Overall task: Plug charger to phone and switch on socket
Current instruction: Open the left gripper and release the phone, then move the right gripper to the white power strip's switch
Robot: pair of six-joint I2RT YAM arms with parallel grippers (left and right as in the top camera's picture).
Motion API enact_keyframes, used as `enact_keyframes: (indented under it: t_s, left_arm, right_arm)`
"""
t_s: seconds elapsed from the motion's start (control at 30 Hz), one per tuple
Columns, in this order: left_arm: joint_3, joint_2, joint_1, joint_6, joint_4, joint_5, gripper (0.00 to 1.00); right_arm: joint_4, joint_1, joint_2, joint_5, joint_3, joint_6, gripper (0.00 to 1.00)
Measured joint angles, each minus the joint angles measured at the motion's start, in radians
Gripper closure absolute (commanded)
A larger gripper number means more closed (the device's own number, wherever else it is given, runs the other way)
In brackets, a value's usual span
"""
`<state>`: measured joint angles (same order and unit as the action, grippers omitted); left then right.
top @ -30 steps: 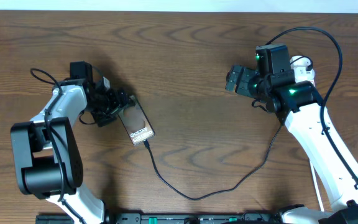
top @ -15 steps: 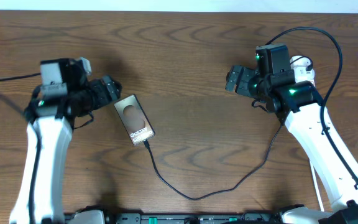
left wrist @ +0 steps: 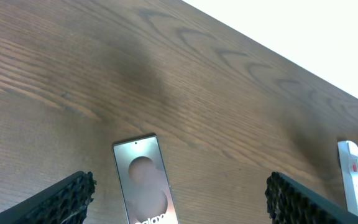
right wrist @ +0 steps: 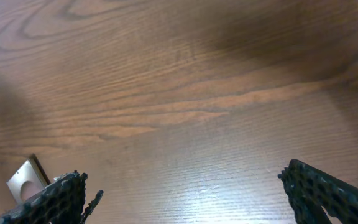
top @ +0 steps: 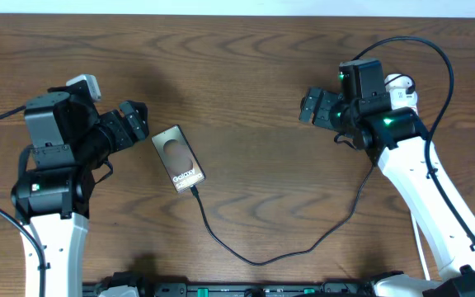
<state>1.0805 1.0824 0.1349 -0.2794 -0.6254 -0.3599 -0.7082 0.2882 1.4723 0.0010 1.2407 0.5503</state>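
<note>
The phone (top: 178,158) lies flat on the wooden table, screen up, with white "Galaxy" lettering. The charger (top: 262,261) is a thin black cable; its plug tip (top: 195,189) meets the phone's lower end, then it loops across the table and runs under my right arm. My left gripper (top: 130,122) is open just left of the phone, apart from it. In the left wrist view the phone (left wrist: 143,180) lies between the spread fingers of the left gripper (left wrist: 179,205). The socket (left wrist: 353,180) is white with red marks, at the far right. My right gripper (top: 313,107) hangs open over bare wood.
The socket (top: 400,83) is mostly hidden behind my right arm in the overhead view. A thick black arm cable (top: 435,49) arcs above that arm. The table's far edge (left wrist: 278,43) meets a white wall. A corner of the phone (right wrist: 25,177) shows in the right wrist view.
My left arm has pulled back to the left, taking its gripper off the phone's upper end. The phone, the cable and the right arm have stayed put.
</note>
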Motion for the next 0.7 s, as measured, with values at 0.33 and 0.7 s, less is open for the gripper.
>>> enact_keyframes:
  t_s: [0.33, 0.7]
  left_arm:
    - [0.0, 0.006, 0.0, 0.0, -0.002, 0.0, 0.1]
    - [0.0, 0.006, 0.0, 0.0, -0.002, 0.0, 0.1]
  right_arm:
    - [-0.353, -0.256, 0.004, -0.072, 0.322, -0.137, 0.01]
    - [-0.43, -0.808, 0.054, -0.364, 0.465, -0.455, 0.01]
